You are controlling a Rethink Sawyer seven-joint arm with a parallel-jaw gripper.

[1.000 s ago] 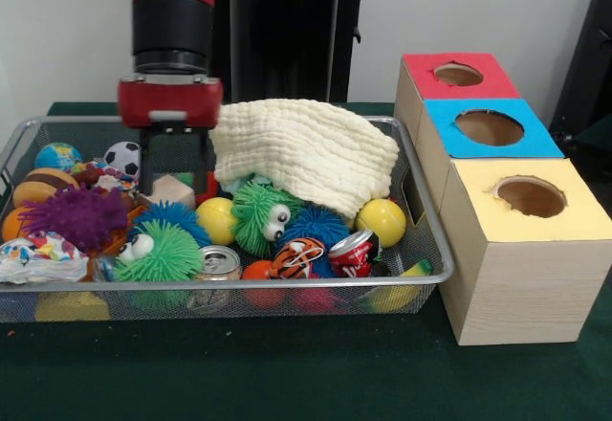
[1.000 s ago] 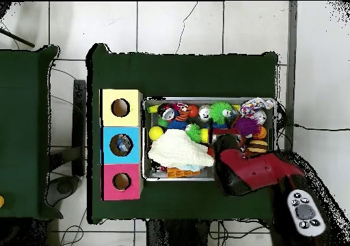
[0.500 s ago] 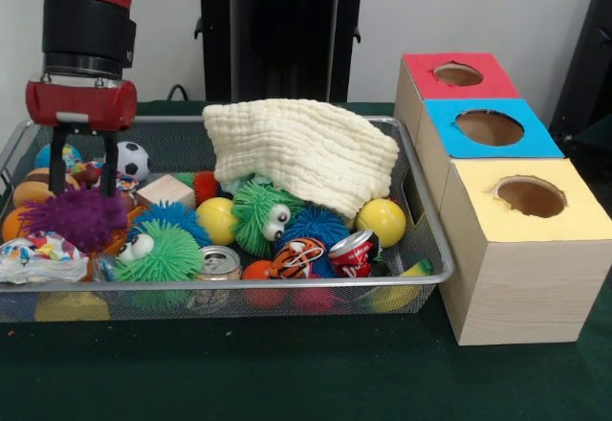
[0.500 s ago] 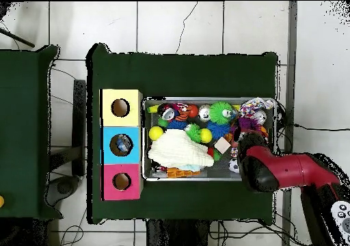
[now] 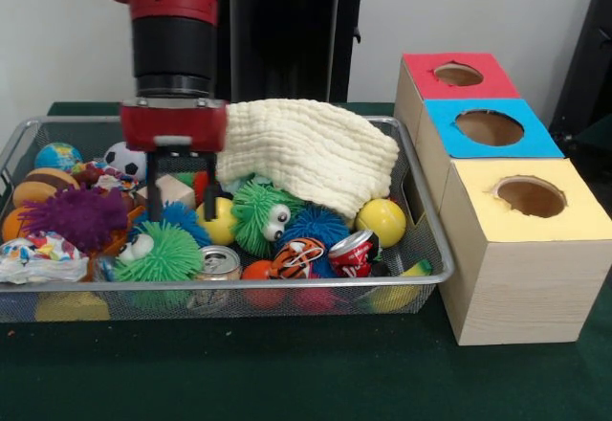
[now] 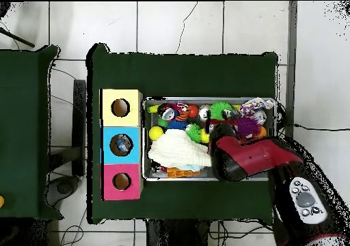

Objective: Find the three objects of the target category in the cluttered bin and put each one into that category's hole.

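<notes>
Hovering my gripper (image 5: 182, 184) over the wooden block (image 5: 170, 189) left of the cream cloth (image 5: 306, 153), fingers spread and empty, still moving across the bin (image 5: 435, 258).

Green-covered table (image 6: 184, 76), white tiled floor (image 6: 178, 24), pale wall (image 5: 478, 10), second green table (image 6: 24, 120)

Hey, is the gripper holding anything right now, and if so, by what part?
Nothing is held: the gripper hangs open over the bin's toys.
</notes>
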